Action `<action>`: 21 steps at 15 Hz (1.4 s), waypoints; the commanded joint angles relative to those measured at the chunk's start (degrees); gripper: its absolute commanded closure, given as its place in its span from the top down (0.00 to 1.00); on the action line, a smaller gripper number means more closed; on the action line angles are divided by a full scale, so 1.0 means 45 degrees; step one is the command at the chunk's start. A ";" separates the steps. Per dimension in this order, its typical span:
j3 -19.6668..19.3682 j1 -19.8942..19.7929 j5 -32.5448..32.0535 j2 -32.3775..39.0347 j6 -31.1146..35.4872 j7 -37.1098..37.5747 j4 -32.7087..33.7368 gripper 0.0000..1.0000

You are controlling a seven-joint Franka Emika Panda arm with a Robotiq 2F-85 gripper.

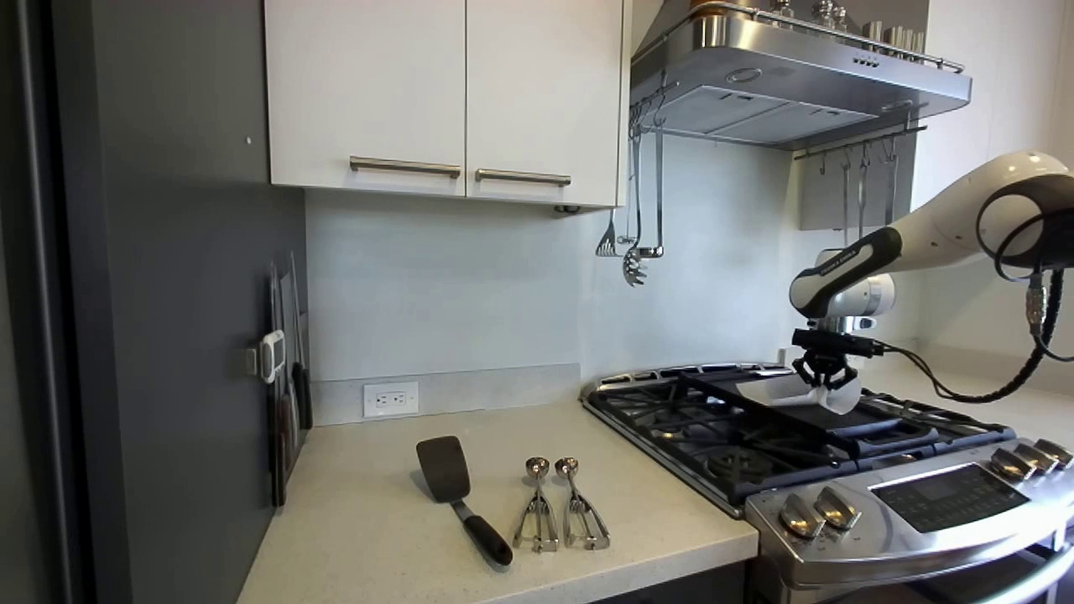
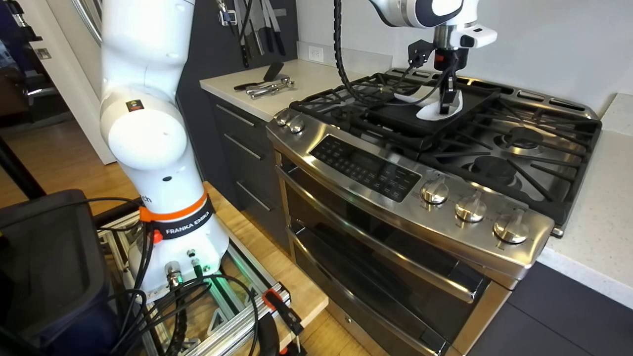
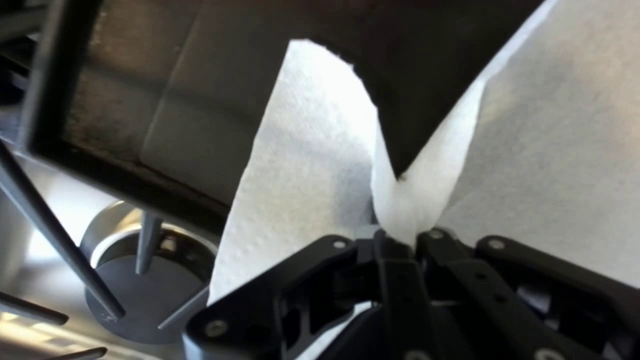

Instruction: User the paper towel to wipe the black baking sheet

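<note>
Closest, in the wrist view, see the gripper (image 3: 407, 242), pointing down over the tray (image 3: 210, 115) with jaws pressed together on a fold of the towel (image 3: 300, 165). Find the towel pinched and spreading in two flaps over the tray; cannot judge contact with the tray floor. Note one flap overlapping the tray's rim in that view, with a burner (image 3: 140, 300) and a grate (image 3: 60, 239) just outside. Left of that flap, see uncovered tray floor reaching to a corner. Beside the tray, in both exterior views, see a hose (image 2: 338, 49) dipping in a loop near the gripper. Past the tray's front edge, see the knobs (image 2: 435, 190), well apart from the gripper. High above the tray, find the hood (image 1: 839, 60), with open height between. Well apart from the tray, on the counter (image 1: 361, 495), see a spatula (image 1: 449, 478) and two scoops (image 1: 538, 468).
</note>
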 commanded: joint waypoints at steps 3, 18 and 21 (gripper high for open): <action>0.0722 0.0149 0.1318 0.0277 0.0635 0.0627 -0.0185 0.00; 0.0418 -0.0189 0.1093 -0.1708 -0.5279 -0.2096 -0.1725 0.00; 0.0098 -0.0257 0.0497 -0.1733 -0.4550 -0.1695 -0.1891 0.00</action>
